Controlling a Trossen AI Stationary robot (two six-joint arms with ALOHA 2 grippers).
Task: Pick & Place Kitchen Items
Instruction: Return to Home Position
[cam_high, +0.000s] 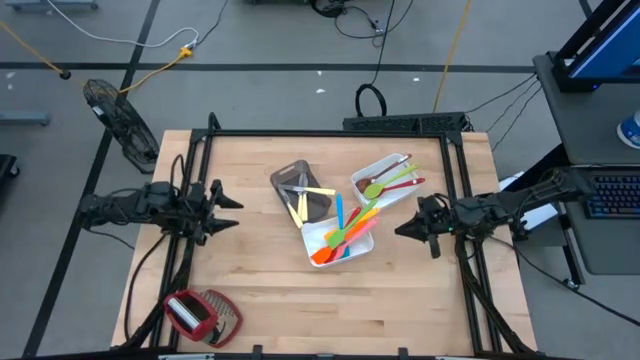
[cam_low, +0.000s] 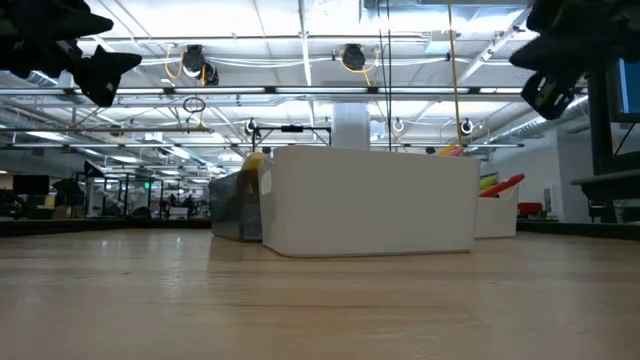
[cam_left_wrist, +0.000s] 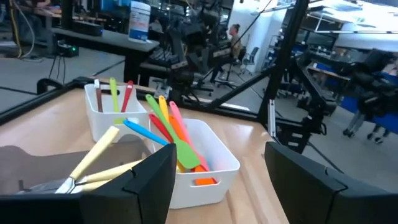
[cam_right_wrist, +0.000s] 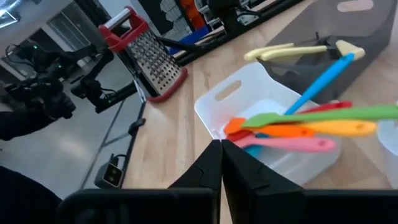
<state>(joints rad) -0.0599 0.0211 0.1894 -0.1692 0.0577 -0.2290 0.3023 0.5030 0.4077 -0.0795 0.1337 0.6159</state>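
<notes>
Nearest, the left hand (cam_high: 236, 212) gapes, the right hand (cam_high: 399, 230) pinched closed; bright spatulas (cam_high: 350, 232) fan from a white tray (cam_high: 314, 241), pale-handled cutlery (cam_high: 300, 206) beside it.

Robotics lab: open hall, exposed ceiling pipes (cam_low: 300, 92), floor cables (cam_high: 340, 8), desk keyboard (cam_high: 612, 195), wood worktable (cam_high: 270, 290).

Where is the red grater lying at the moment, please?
In the high view the red grater lies at the table's lower-left corner, on the robot's left, well clear of the central trays.
</notes>
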